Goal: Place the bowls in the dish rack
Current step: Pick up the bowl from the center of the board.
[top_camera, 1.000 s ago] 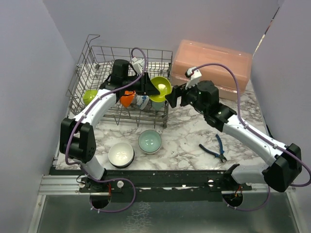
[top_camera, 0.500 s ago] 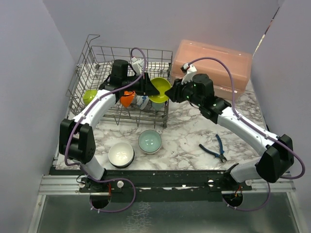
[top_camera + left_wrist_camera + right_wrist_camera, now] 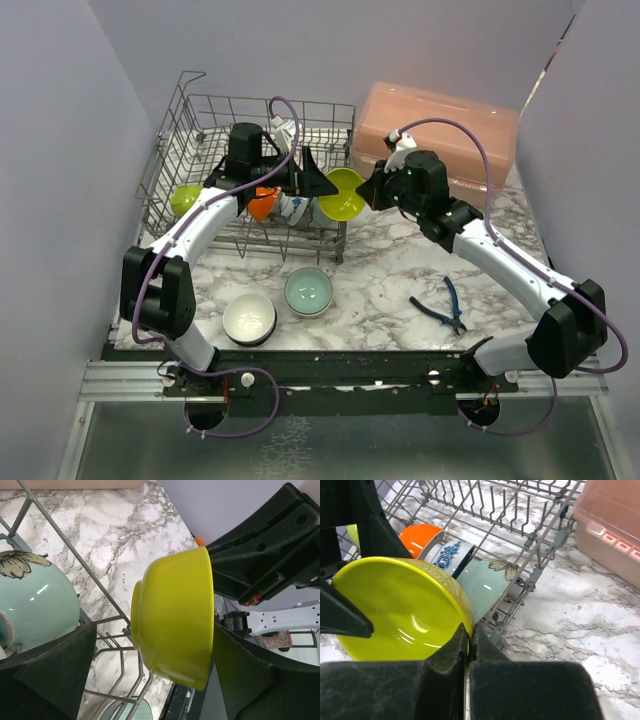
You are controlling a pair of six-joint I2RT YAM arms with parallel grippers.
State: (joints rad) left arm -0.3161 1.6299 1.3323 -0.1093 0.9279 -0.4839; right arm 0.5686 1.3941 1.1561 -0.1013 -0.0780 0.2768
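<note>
A lime-yellow bowl (image 3: pixel 343 193) hangs on edge over the right end of the grey wire dish rack (image 3: pixel 190 130). My right gripper (image 3: pixel 372 190) is shut on its rim (image 3: pixel 469 630). My left gripper (image 3: pixel 318 180) stands open, its fingers (image 3: pixel 45 675) on either side of the bowl (image 3: pixel 175 615) with gaps showing. In the rack stand another lime bowl (image 3: pixel 185 198), an orange bowl (image 3: pixel 420 535), a blue-patterned bowl (image 3: pixel 447 555) and a pale teal bowl (image 3: pixel 487 585). On the table sit a white bowl (image 3: pixel 249 317) and a teal bowl (image 3: pixel 308 292).
A pink lidded box (image 3: pixel 440 125) stands right of the rack, behind my right arm. Blue-handled pliers (image 3: pixel 440 305) lie on the marble table at the front right. Purple walls close in on both sides.
The left gripper has opened and let go of the lime-yellow bowl. The right gripper moved in and shut on its rim; the bowl shifted slightly right.
</note>
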